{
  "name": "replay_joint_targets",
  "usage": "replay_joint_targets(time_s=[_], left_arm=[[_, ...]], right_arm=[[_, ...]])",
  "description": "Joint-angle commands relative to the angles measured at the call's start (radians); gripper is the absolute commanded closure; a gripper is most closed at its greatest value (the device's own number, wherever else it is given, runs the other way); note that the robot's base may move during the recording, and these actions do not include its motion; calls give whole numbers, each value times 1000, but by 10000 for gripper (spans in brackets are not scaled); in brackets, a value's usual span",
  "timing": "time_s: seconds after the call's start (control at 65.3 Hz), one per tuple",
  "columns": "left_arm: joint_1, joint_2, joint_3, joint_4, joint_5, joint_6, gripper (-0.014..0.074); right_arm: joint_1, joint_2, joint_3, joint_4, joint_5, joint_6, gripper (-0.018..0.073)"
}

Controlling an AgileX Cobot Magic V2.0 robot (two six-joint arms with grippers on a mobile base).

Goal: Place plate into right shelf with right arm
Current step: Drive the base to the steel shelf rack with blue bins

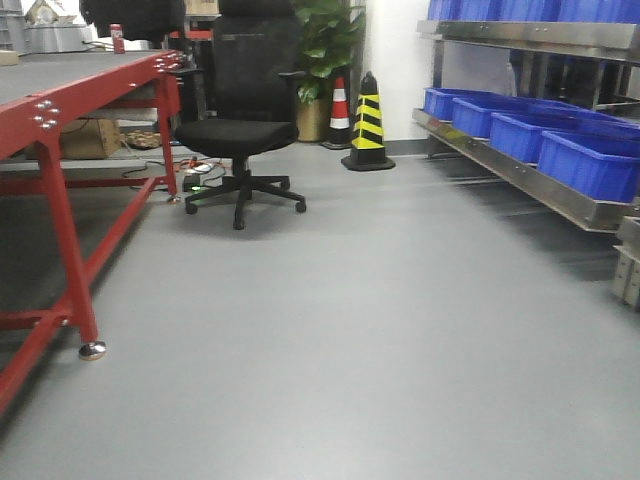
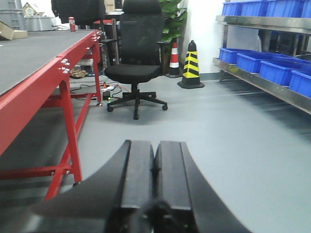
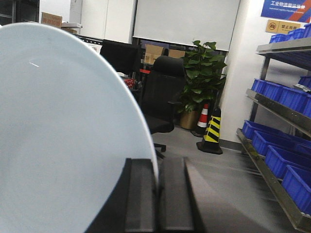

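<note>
Gripping the plate (image 3: 63, 136) by its rim, the right gripper (image 3: 156, 194) had its two fingers pressed on the edge.
The white plate stood on edge and filled the space left of the fingers. Ahead of the gripper and to its right stood the right shelf (image 3: 277, 110) with blue bins (image 3: 279, 160), well apart from the plate. The left gripper (image 2: 155, 170) had its fingers together, nothing between them.

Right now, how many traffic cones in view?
2: black-and-yellow striped plastic cone by the stainless-steel shelf; red-and-white striped cone behind it, beside the potted plant. More could be hidden.
</note>
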Motion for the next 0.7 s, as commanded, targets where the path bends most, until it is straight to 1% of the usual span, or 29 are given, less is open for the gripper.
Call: replay_joint_targets(time_s=[0.0,0.69], left_arm=[[-4,-11,8,-2,-87,-2,643],[-4,-11,8,-2,-87,-2,643]], right_arm=[[-6,16,-27,-15,-95,-6,505],[-5,16,-27,-15,-96,-6,505]])
